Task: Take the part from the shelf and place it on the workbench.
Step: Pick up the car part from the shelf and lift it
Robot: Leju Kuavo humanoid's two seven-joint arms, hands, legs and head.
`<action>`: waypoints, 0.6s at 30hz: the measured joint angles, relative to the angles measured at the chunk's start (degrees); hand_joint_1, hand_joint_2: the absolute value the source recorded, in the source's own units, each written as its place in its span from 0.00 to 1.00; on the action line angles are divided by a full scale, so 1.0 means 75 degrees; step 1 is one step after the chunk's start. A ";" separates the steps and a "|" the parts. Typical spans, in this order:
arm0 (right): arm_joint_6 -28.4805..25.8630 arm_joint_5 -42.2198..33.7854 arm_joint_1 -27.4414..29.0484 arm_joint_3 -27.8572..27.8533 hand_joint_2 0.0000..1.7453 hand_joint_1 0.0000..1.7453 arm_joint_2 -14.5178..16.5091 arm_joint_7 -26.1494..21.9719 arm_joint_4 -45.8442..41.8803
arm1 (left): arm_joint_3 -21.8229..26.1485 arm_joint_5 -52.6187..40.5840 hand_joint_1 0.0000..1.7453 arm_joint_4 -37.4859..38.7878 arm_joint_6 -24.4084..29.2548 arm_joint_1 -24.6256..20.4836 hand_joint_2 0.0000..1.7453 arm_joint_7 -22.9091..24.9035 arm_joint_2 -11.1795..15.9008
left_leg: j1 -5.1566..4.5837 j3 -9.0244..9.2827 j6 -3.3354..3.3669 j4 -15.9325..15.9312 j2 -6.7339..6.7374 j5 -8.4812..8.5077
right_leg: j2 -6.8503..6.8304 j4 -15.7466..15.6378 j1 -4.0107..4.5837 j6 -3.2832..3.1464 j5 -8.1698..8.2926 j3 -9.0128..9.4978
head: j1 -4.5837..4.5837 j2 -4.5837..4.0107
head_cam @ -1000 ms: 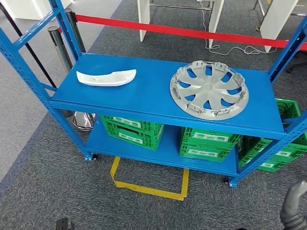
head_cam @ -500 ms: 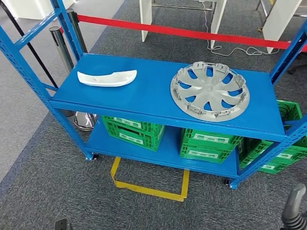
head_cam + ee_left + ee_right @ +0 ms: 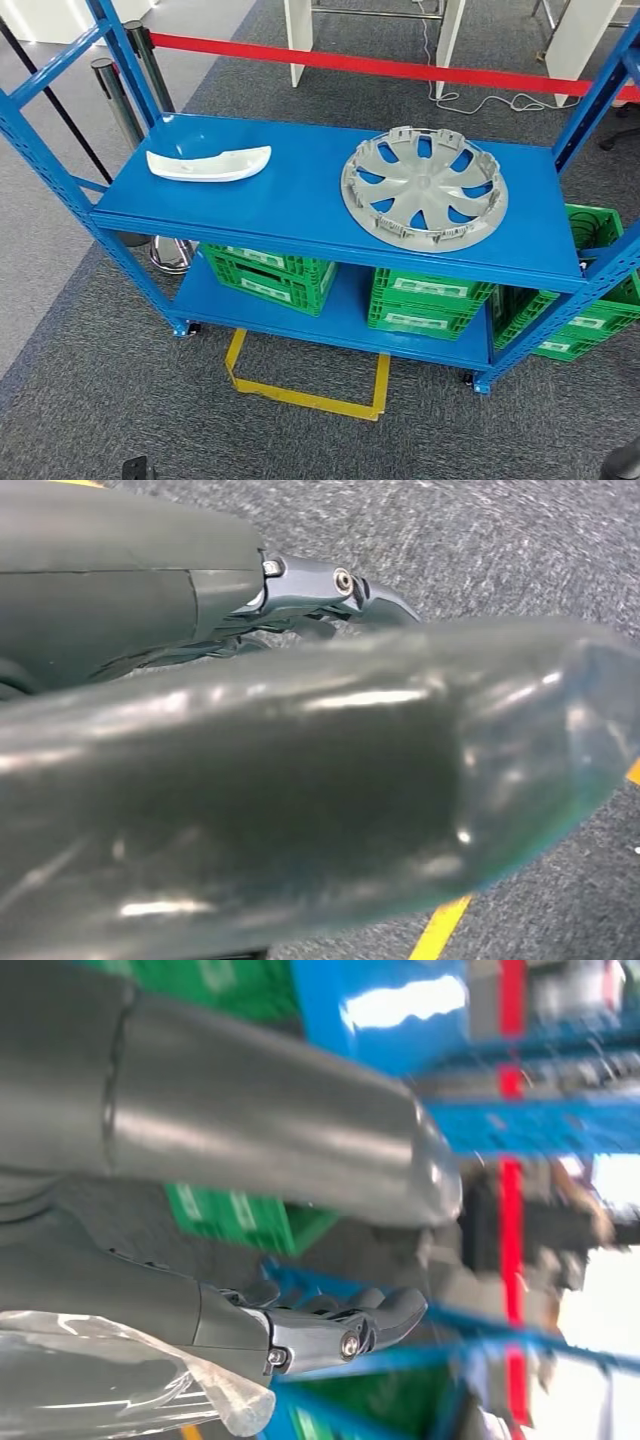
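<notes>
On the top board of the blue shelf [image 3: 302, 205] lie two parts: a white curved trim piece [image 3: 209, 163] at the left and a round silver wheel cover [image 3: 423, 187] at the right. My right hand [image 3: 623, 462] peeks in at the lower right corner of the head view, well short of the shelf. In the right wrist view that right hand [image 3: 226, 1150] holds nothing, its fingers [image 3: 324, 1335] stretched out apart from the thumb. My left hand [image 3: 249, 780] hangs over grey carpet, fingers [image 3: 317, 585] extended, nothing in it.
Green crates [image 3: 268, 275] [image 3: 426, 300] fill the lower board, with more crates [image 3: 596, 300] beside the shelf's right end. Red barrier tape [image 3: 362, 65] and metal posts [image 3: 113, 90] run behind. A yellow floor outline [image 3: 309, 398] lies in front of the shelf.
The camera has shifted a little, so the shelf sits slightly further left in the picture. My right hand has sunk lower toward the bottom right corner.
</notes>
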 joint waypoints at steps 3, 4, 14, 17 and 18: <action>-0.0235 0.0418 -0.0043 0.0060 0.75 0.00 0.0085 -0.0704 -0.0212 | -0.0001 -0.0128 0.00 0.0000 0.0045 -0.0013 0.00 0.0008 -0.0002 | -0.0061 0.0126 0.0046 -0.0400 0.0008 0.0017 | -0.0008 -0.0022 -0.0007 0.0076 0.0020 -0.0045 | -0.0007 0.0000; -0.0256 0.0648 -0.0045 0.0128 1.00 0.00 0.0075 -0.0919 -0.0314 | -0.0001 -0.0159 0.00 0.0000 0.0048 -0.0013 0.00 0.0004 -0.0006 | -0.0049 0.0136 0.0051 -0.0449 0.0009 0.0025 | -0.0012 -0.0043 -0.0012 0.0115 0.0024 -0.0043 | -0.0006 0.0000; -0.0291 0.1821 0.0160 0.0718 0.50 0.00 -0.0245 -0.1539 -0.0708 | 0.0007 -0.0272 0.00 0.0000 0.0025 -0.0035 0.00 -0.0063 -0.0051 | -0.0019 0.0220 0.0126 -0.0590 0.0015 0.0100 | 0.0000 0.0967 -0.0016 0.0260 -0.0221 -0.0584 | 0.0027 0.0000; -0.0305 0.1916 0.0168 0.0805 0.00 0.00 -0.0294 -0.1597 -0.0777 | 0.0009 -0.0300 0.00 0.0000 -0.0003 -0.0045 0.00 -0.0069 -0.0054 | -0.0051 0.0194 0.0040 -0.0536 0.0007 0.0079 | 0.0014 -0.0094 0.0011 0.0161 0.0103 -0.0046 | 0.0021 0.0000; -0.0313 0.1951 0.0177 0.0836 0.00 0.00 -0.0313 -0.1620 -0.0792 | 0.0010 -0.0308 0.00 0.0000 -0.0015 -0.0047 0.00 -0.0075 -0.0054 | -0.0056 0.0185 0.0005 -0.0533 0.0006 0.0087 | 0.0021 -0.0121 0.0026 0.0123 0.0088 -0.0020 | 0.0017 0.0000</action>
